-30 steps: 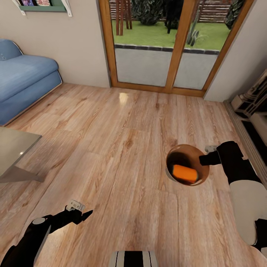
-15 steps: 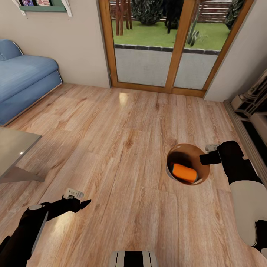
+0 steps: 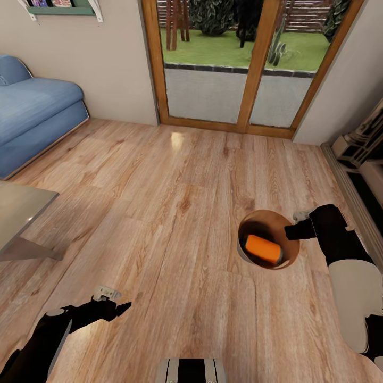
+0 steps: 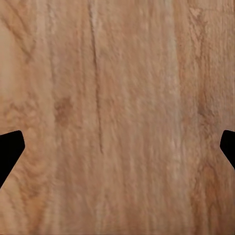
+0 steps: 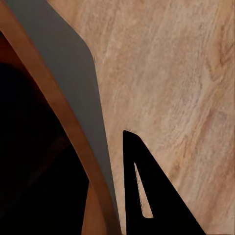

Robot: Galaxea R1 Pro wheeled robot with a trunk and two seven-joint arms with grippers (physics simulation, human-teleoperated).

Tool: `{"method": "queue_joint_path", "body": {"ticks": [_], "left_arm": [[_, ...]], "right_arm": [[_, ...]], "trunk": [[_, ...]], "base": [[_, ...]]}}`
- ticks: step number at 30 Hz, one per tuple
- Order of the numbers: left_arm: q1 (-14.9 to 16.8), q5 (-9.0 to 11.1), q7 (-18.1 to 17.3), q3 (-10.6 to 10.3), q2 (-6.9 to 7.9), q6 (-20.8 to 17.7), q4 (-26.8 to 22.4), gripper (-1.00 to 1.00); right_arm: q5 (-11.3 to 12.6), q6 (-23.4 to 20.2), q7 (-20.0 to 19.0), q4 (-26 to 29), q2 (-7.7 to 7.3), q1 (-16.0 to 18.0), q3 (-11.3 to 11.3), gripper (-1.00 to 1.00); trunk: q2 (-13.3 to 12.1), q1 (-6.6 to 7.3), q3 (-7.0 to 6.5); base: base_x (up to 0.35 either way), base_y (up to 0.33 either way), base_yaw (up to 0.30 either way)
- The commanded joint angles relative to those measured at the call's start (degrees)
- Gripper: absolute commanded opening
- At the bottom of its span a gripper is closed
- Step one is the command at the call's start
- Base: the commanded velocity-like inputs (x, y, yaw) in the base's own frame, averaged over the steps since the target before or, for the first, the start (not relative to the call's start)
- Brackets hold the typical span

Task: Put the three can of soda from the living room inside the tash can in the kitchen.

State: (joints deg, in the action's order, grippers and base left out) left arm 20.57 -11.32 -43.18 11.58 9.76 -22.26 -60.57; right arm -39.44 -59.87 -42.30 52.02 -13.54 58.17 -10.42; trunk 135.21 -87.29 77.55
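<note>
Cans are the business, and one orange can point(image 3: 263, 249) lies on its side in the bin point(image 3: 246, 256), its long axis roughly level and running from the robot's near right toward its far left across the bin's floor; which end is the top I cannot tell. Nearest the robot, the left gripper point(image 3: 123, 308) hangs low over the bare plank floor point(image 3: 181, 191), and the left wrist view shows its fingers set wide apart with nothing between them. Farther out, the right gripper point(image 3: 289, 232) is clamped on the bin's right rim, one finger point(image 5: 147, 196) outside the grey wall point(image 5: 73, 88), and holds it above the floor. Judging by this, the step in hand is carrying the bin about to collect cans; two are likely left. The next move calls for keeping the bin level so the can does not roll out. Beyond stand the glass table point(image 3: 16, 210), the sofa point(image 3: 32, 117) and the glass doors point(image 3: 234, 64).
</note>
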Motion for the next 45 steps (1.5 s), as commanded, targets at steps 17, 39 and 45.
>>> {"method": "queue_joint_path", "body": {"ticks": [17, 39, 45], "left_arm": [[-0.01, 0.09, -0.04, -0.07, 0.00, 1.33, 1.75, 1.00], [-0.01, 0.07, 0.00, -0.24, -0.07, 2.26, 1.86, 1.00], [-0.01, 0.04, 0.03, -0.24, -0.09, 2.91, 1.86, 1.00]], "right_arm": [[0.77, -0.13, -0.06, -4.20, -0.01, 0.05, 0.11, -1.00], [0.77, -0.13, -0.04, -7.05, -0.09, 0.10, 0.15, -1.00], [0.77, -0.13, -0.05, -7.80, -0.09, 0.08, 0.17, -1.00]], "trunk": [[4.03, -2.19, 1.79], [8.04, -4.41, 3.81], [8.07, -4.46, 4.25]], "base": [[0.000, 0.000, 0.000], [0.000, 0.000, 0.000], [0.000, 0.000, 0.000]]}}
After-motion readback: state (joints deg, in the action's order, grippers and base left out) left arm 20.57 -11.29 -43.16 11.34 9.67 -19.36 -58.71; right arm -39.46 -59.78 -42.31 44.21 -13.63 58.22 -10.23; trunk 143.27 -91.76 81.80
